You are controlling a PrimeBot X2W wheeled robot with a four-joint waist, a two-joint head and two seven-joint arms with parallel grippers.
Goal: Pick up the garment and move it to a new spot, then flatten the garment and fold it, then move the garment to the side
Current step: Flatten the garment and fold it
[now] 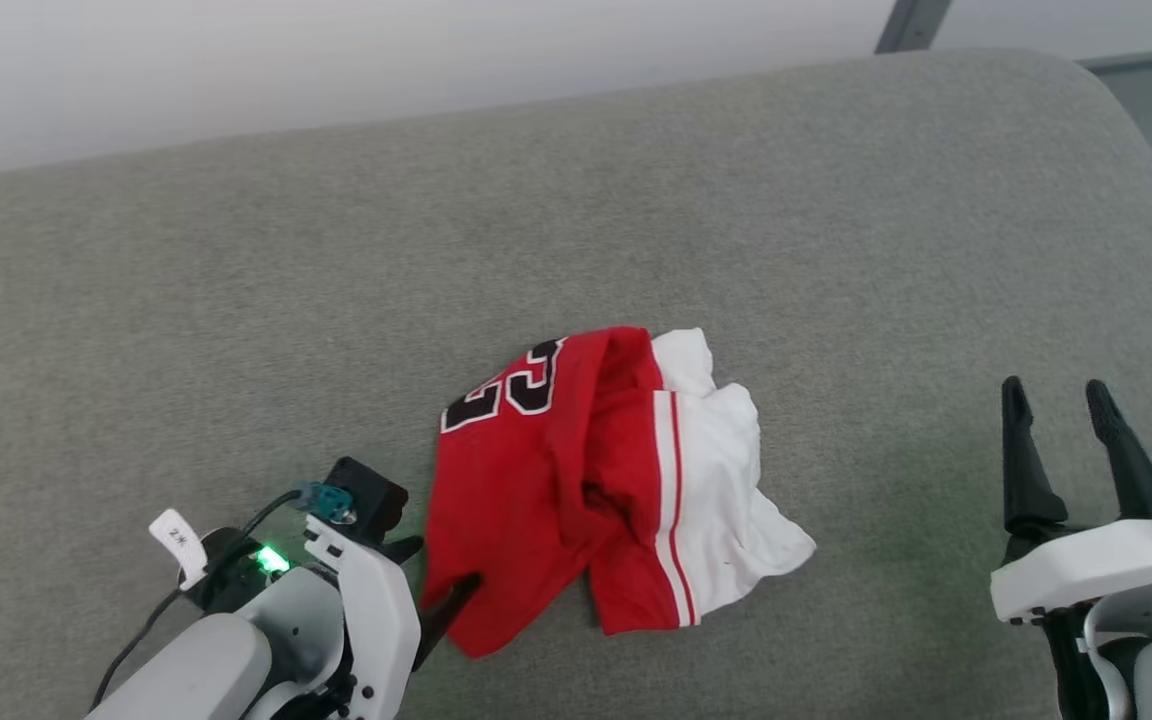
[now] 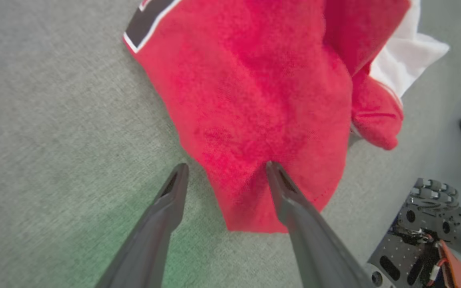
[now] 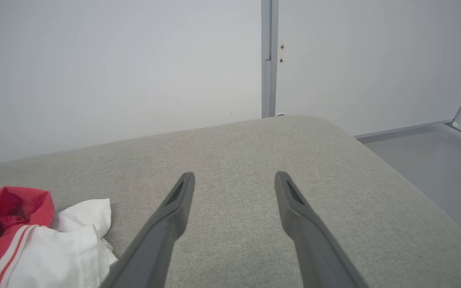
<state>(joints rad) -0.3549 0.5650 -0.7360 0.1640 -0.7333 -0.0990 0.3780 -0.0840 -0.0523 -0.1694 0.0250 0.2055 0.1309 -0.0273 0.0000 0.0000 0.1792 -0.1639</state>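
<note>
My left gripper (image 2: 226, 170) is hovering with its jaws spread wide, straddling the lower red corner of the garment (image 1: 576, 470). One finger is lying over the cloth, the other over the grey cushion (image 1: 236, 300). The garment is sitting crumpled at lower centre of the head view, with its white sleeve pointing right. My right gripper (image 1: 1064, 395), also spread, is hanging well apart at lower right, so I am judging the left arm nearer.

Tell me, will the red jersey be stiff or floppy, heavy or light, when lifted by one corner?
Probably floppy: the jersey lies crumpled in soft folds on the grey cushion, so it should sag from one point. Likely light: the cloth looks thin. The open left pincer straddles its near edge, so the rest may drag.
</note>
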